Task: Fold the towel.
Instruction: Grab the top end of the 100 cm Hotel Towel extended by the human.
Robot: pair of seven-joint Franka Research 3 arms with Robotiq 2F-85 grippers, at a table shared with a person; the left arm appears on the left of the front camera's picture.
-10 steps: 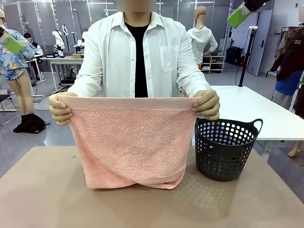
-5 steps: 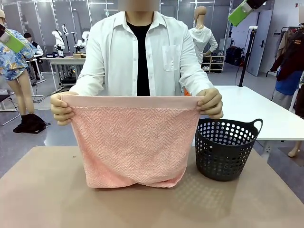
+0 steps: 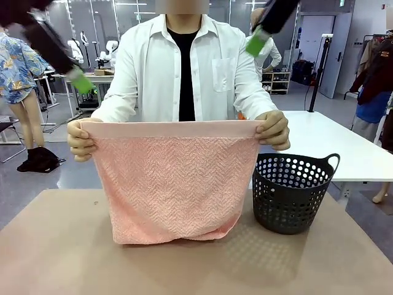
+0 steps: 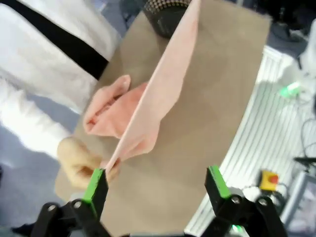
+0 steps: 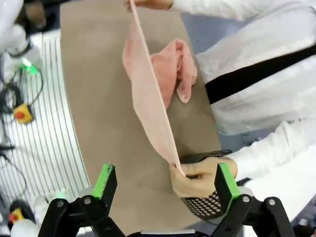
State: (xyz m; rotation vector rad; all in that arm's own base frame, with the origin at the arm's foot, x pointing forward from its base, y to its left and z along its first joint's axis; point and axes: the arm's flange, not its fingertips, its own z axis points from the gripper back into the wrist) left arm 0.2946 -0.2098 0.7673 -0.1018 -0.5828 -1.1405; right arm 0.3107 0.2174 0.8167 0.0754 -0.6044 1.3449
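A person at the far side holds the pale pink towel (image 3: 172,181) up by its top corners, one in each hand, with the bottom edge bunched on the table. My left gripper (image 3: 82,82) hovers just above the hand (image 3: 80,140) on the picture's left. My right gripper (image 3: 256,44) hangs higher, above the other hand (image 3: 273,130). In the left wrist view the open left gripper (image 4: 156,185) looks down on the towel's top edge (image 4: 163,84). In the right wrist view the open right gripper (image 5: 165,181) sits over the towel (image 5: 148,94) and the hand (image 5: 197,175). Nothing is between either pair of fingers.
A dark perforated basket (image 3: 290,192) stands on the tan table (image 3: 55,252) right of the towel, under the person's hand. The table's near half is bare. A white table (image 3: 331,141) stands behind on the right.
Both arms have swung inward and down from the picture's top corners toward the person's hands. The towel stays held up in much the same place.
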